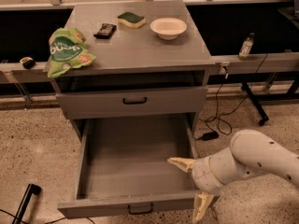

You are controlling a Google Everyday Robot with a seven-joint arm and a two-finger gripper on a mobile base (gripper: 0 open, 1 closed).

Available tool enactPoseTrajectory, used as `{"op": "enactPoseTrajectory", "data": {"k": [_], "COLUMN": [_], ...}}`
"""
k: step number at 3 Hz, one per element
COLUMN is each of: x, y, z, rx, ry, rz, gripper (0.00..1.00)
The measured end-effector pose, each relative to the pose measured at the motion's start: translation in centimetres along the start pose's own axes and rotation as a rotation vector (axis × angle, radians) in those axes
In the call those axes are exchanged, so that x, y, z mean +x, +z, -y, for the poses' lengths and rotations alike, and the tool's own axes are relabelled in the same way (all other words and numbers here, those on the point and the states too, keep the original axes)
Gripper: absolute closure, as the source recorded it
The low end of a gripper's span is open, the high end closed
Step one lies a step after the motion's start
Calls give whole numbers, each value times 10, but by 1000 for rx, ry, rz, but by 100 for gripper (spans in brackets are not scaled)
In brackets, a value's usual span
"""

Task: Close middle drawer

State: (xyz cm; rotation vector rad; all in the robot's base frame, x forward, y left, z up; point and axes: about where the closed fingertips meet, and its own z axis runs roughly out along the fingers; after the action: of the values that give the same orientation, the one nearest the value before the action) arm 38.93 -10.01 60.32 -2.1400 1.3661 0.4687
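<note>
The middle drawer point(135, 164) of the grey cabinet is pulled far out and its box is empty. Its low front point(117, 208) with a small black handle point(140, 209) is near the bottom edge of the view. The taller-fronted top drawer point(133, 101) above it is partly open. The lowest drawer is hidden beneath. My gripper point(190, 185) is open at the drawer's right front corner. One cream fingertip point(180, 162) reaches over the drawer's inside and the other point(201, 210) hangs in front of its front panel. The white arm point(252, 160) comes in from the right.
On the cabinet top point(140, 41) lie a green chip bag point(66, 50), a dark packet point(104, 30), a green sponge point(131, 18) and a white bowl point(168, 27). A bottle point(245, 45) stands on the right ledge. Cables point(219, 120) and a black stand leg point(254, 104) cross the speckled floor at right.
</note>
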Motion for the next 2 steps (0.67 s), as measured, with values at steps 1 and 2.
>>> {"op": "enactPoseTrajectory", "data": {"k": [1,2], "x": [11,21], "y": [22,59], "z": [-7,-30], "rx": [-43,-79], "ry": [55,157], "rz": [43,87], "gripper": [0,16]}}
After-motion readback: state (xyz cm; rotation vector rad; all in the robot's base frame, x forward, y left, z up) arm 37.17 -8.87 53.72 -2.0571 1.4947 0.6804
